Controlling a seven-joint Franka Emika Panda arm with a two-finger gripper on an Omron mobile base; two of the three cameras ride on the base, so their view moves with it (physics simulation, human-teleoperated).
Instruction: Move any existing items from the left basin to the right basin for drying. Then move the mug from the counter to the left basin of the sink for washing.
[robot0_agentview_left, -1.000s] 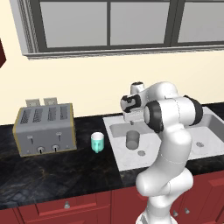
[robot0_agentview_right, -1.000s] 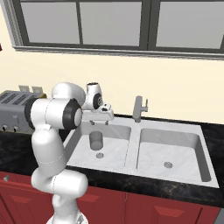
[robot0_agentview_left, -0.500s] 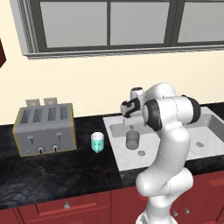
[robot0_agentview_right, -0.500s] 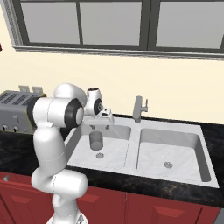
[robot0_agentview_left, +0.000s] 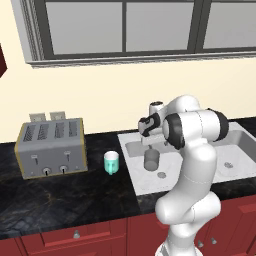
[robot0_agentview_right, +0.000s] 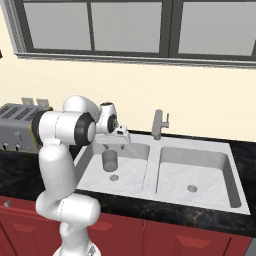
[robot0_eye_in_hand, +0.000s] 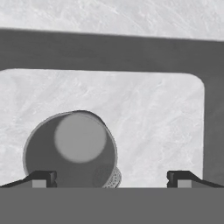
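A glossy black stone counter (robot0_agentview_left: 60, 200) tops red cabinets (robot0_agentview_left: 95, 235) under a wide window (robot0_agentview_right: 125, 27). The dull-grey cylindrical cup (robot0_agentview_left: 151, 158) stands upright in the light-grey marbled left basin (robot0_agentview_right: 131, 175). The two-finger gripper (robot0_eye_in_hand: 109, 178) hovers above with jaws spread, cup beneath it. A teal-and-white mug (robot0_agentview_left: 111, 162) sits at 3 o'clock of the silver toaster (robot0_agentview_left: 50, 148).

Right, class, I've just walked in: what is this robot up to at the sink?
The robot arm holds its open pincer just above the grey cup standing in the left basin, not yet gripping it. The right basin awaits it. The teal-and-white mug sits on the counter beside the toaster.
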